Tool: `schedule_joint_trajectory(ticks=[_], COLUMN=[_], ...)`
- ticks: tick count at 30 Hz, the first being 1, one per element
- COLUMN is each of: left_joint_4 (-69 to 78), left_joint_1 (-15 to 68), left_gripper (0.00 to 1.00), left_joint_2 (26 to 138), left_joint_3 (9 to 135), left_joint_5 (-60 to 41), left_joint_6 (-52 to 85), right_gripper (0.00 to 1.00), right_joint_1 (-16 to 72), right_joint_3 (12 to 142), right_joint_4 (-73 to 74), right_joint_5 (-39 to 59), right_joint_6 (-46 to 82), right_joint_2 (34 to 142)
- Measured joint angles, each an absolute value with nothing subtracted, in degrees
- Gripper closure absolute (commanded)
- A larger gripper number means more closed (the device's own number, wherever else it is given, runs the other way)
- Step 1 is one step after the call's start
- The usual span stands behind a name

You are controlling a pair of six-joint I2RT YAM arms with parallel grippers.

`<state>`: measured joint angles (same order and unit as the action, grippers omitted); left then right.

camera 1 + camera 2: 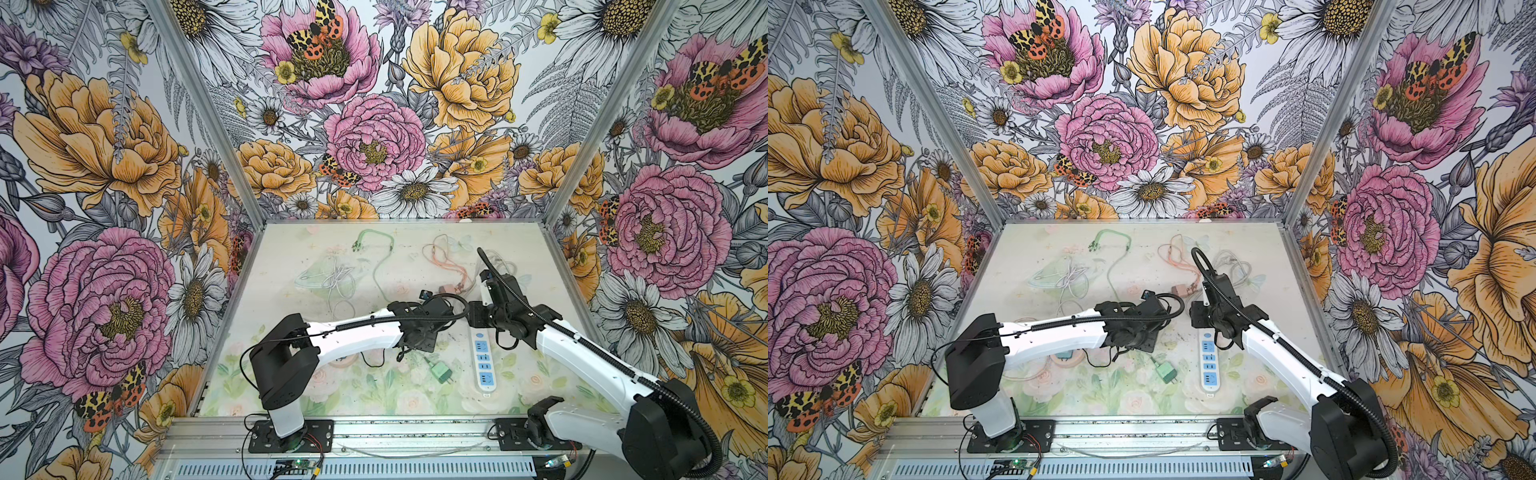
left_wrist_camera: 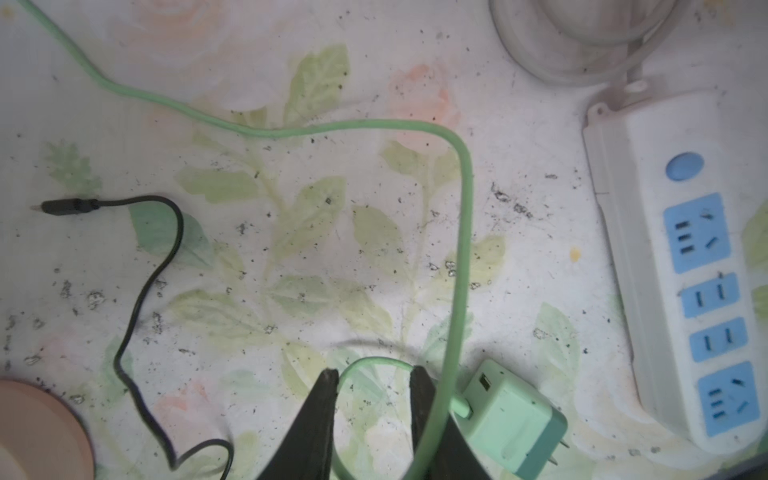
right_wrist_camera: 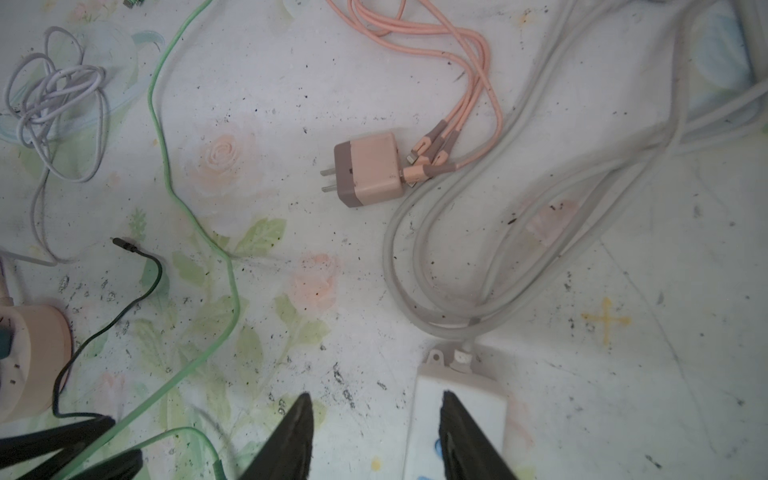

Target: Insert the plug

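The mint-green plug [image 2: 511,415] lies on its side on the table, left of the white power strip [image 2: 685,270], and shows in both top views [image 1: 441,371] [image 1: 1165,371]. Its prongs point toward the table's front. Its green cable [image 2: 463,232] is plugged into it and loops away. My left gripper [image 2: 376,374] hangs only partly open just beside the plug. A small loop of that cable lies between its fingers, and another stretch crosses one finger. My right gripper [image 3: 376,399] is open over the power strip's [image 3: 428,424] cord end, holding nothing.
A pink charger [image 3: 370,170] with pink cables lies behind the strip, next to the strip's grey cord [image 3: 457,249]. A thin black cable [image 2: 137,270], a white cable bundle [image 3: 54,95] and a pink round object [image 2: 37,432] lie to the left.
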<state>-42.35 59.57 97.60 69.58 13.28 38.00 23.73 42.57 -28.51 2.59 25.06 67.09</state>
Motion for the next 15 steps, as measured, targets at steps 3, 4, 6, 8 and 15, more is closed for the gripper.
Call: schedule_joint_trajectory(ticks=[3,4,6,8,15], left_joint_4=[-38.72,-37.28,-35.16,-33.43,-26.85], left_joint_1=[56.29,55.22,53.21,51.46,47.64], left_gripper=[0.67,0.67,0.67,0.67,0.67], left_joint_2=[96.07,96.07,96.23,96.68,99.94], left_joint_3=[64.93,63.4,60.8,59.37,59.48], left_joint_5=[11.25,10.5,9.06,7.9,3.9], left_joint_6=[38.74,38.92,39.11,39.13,38.44], right_gripper=[0.49,0.49,0.49,0.49,0.49], right_joint_1=[23.73,23.73,23.73,23.73,23.73], right_joint_3=[42.48,42.46,42.44,42.41,42.39], right_joint_4=[-28.53,-28.56,-28.53,-28.53,-28.53], right_joint_5=[2.22,2.13,1.89,1.72,1.3], right_joint_6=[25.06,25.04,25.06,25.04,25.04], right_joint_2=[67.2,67.2,67.18,67.18,67.18])
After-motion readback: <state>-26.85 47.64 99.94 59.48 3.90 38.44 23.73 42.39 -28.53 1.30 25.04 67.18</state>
